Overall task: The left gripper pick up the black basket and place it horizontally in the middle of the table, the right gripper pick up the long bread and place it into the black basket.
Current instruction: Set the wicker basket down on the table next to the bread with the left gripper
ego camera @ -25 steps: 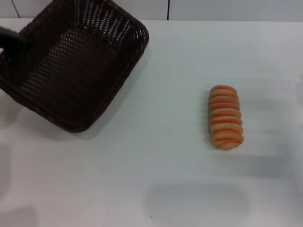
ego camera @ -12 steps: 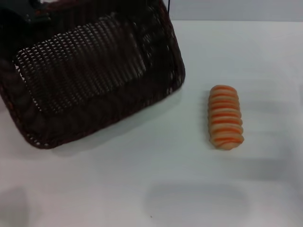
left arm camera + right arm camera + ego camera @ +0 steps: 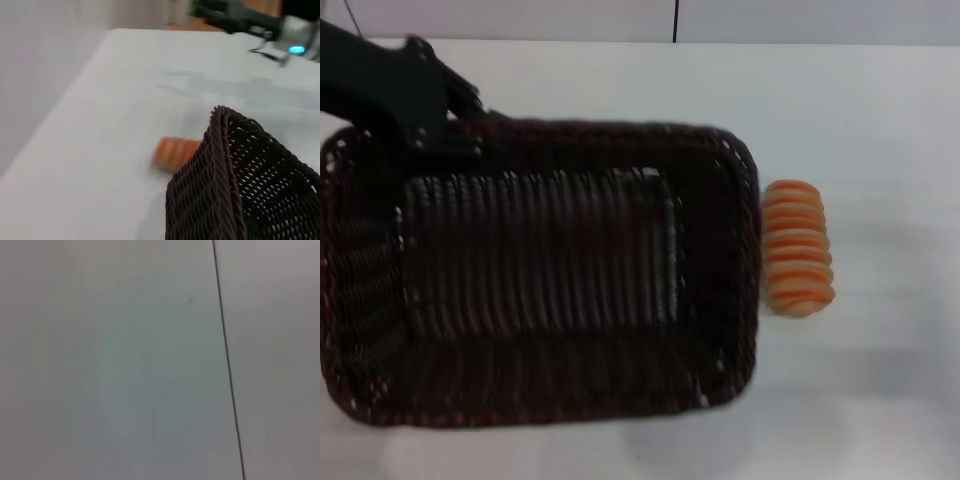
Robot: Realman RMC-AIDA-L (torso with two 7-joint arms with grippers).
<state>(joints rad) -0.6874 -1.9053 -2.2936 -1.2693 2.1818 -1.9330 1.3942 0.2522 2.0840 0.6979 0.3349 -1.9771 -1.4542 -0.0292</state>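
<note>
The black basket (image 3: 570, 260) hangs long side across, over the left and middle of the table (image 3: 880, 120), and looks raised toward the head camera. My left gripper (image 3: 440, 140) is shut on its far left rim. Just right of the basket's right end lies the long bread (image 3: 797, 248), tan with orange stripes, on the tabletop. In the left wrist view a corner of the basket (image 3: 225, 175) hides part of the bread (image 3: 172, 151). The right gripper (image 3: 217, 10) hovers far off above the table, apart from the bread.
A dark seam line (image 3: 675, 20) runs up the wall behind the table's far edge. The right wrist view holds only a pale surface with a thin dark line (image 3: 227, 360). White tabletop lies open to the right of the bread.
The basket has swung from the far left corner toward the middle, turning from slanted to crosswise and coming closer to the bread. The bread has not moved.
</note>
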